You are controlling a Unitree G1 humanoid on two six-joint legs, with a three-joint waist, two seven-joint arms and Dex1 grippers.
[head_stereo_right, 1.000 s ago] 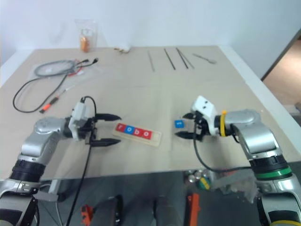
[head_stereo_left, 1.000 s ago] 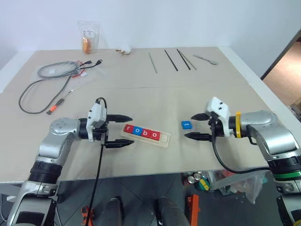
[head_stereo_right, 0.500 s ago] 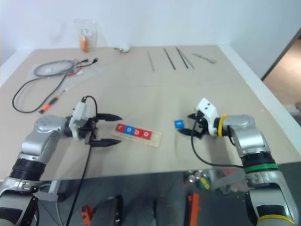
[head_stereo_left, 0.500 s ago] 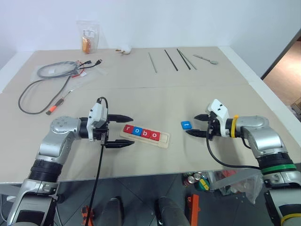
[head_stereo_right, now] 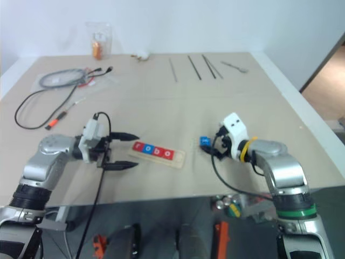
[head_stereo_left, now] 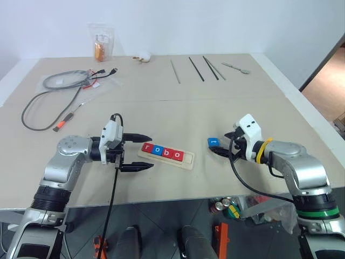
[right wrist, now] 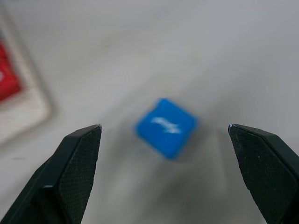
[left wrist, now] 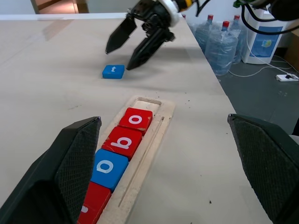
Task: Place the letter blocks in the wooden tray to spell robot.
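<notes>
Beige table (head_stereo_left: 226,102), white wall (head_stereo_left: 215,24), 5 water bottles (left wrist: 219,44) on grey floor (left wrist: 261,93)

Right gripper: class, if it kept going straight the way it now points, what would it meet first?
Most likely the blue t block, lying on the table just ahead of the open right gripper, roughly centred between its fingers. Past it lies the wooden tray. Depth is hard to judge.

My head pair looks down over the table (head_stereo_left: 178,108); each wrist camera sits low and close, both catching the blue block (right wrist: 166,127).
</notes>
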